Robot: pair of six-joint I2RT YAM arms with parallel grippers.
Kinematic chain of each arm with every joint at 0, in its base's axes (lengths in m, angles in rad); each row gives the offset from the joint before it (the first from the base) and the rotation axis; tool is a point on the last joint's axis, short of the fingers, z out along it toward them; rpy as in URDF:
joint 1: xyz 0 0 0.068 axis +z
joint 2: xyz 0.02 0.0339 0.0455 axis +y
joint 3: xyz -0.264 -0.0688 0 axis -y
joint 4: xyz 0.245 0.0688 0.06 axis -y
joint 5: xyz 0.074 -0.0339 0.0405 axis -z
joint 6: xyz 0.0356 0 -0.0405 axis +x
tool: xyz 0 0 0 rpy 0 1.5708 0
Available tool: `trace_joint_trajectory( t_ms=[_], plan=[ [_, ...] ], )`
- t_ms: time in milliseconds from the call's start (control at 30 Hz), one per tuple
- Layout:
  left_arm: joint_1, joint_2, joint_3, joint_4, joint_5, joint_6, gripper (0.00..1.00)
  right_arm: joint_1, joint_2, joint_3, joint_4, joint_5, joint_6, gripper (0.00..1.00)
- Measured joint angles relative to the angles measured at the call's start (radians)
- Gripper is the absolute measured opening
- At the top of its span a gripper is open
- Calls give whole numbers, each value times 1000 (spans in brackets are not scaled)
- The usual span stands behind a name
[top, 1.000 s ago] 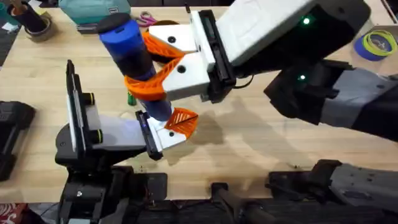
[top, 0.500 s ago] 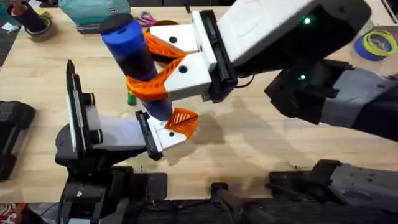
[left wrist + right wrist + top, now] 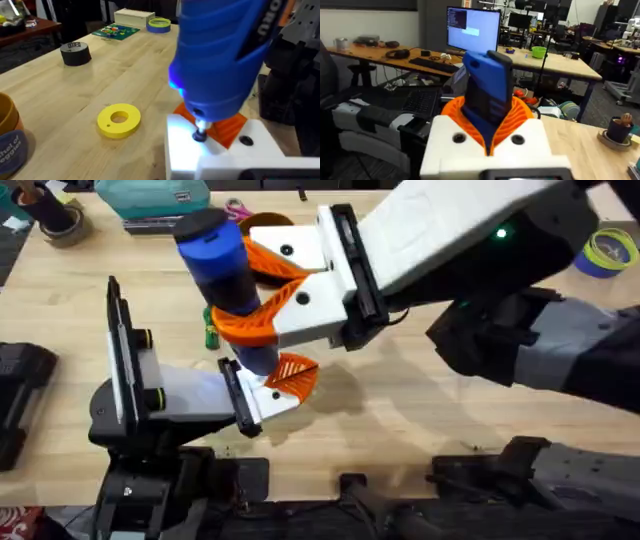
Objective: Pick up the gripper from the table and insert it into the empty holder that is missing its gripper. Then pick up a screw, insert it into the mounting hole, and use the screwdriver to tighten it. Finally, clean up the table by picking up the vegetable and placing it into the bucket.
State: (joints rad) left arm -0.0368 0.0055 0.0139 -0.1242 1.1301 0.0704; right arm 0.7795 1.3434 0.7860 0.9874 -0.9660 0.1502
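So that the screw (image 3: 200, 135) could be turned tight, the screwdriver (image 3: 225, 280) was held upright in the closed right gripper (image 3: 262, 305), tip down on the holder (image 3: 262, 402) (its light glowing blue).

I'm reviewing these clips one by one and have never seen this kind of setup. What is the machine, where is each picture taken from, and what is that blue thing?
These are two robot arms at a wooden table. One picture looks down from above; the other two come from small cameras on each arm's wrist.

In the overhead view, the right gripper, white with orange ribbed pads, is closed around the screwdriver, a thick blue pen-shaped tool held nearly upright. Its metal tip presses down on a white mount with an orange wedge, part of the left arm's claw below.

On the table lie a green toy vegetable, a yellow ring, a black tape roll, and an orange-tan bucket with a dark band.

The right wrist view looks along the screwdriver toward the room behind.
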Motion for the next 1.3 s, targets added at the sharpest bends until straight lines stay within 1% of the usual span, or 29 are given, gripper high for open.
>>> trace_joint_trajectory(
  t_ms=[267,733,967,1300],
  plan=[
    [0,0,0,-1,4,0,15,-4,-17,0,-53,14,10,22],
    [0,0,0,-1,3,0,15,-4,-17,0,-53,23,14,22],
    [0,0,0,-1,3,0,15,11,-17,0,-49,24,0,22],
    [0,0,0,-1,2,0,15,28,-17,0,-53,61,-32,22]
  ],
)
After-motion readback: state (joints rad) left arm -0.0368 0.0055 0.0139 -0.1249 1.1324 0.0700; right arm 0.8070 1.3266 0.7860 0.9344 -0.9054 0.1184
